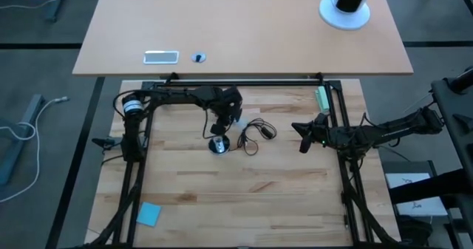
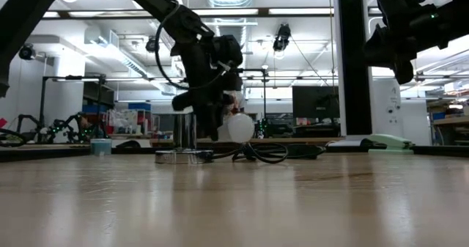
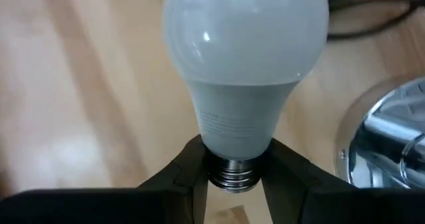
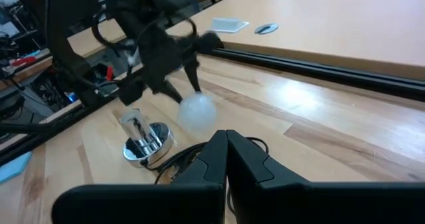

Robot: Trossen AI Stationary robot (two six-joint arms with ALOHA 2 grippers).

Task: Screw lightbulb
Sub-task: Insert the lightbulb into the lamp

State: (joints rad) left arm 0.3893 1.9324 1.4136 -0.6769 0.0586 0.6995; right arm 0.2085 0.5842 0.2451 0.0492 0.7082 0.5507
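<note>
The white frosted lightbulb [image 3: 246, 64] is held by my left gripper [image 3: 232, 184], just above the table and beside the round silver socket disc [image 1: 219, 145]. The bulb also shows in the low view [image 2: 240, 127] and the right wrist view [image 4: 197, 111]. The socket [image 2: 183, 156] rests flat on the table, a silver post standing up from it and its black cord [image 1: 257, 132] trailing toward the right. My right gripper [image 4: 226, 147] is shut and empty, raised over the table's right side [image 1: 303, 137]. My left gripper pinches the bulb between its two fingers [image 3: 189, 167] at the narrow neck, where the white body meets the silvery screw base [image 3: 232, 173]. The fingers point nearly straight down. The bulb is clear of the table, its round end pointing away from the fingers.
A blue square pad [image 1: 148, 213] lies near the front left corner. A green object [image 1: 322, 97] lies at the far right. On the lighter table behind are a white rectangular piece [image 1: 161, 56], a small grey cap [image 1: 198, 58] and a round white stand [image 1: 345, 12].
</note>
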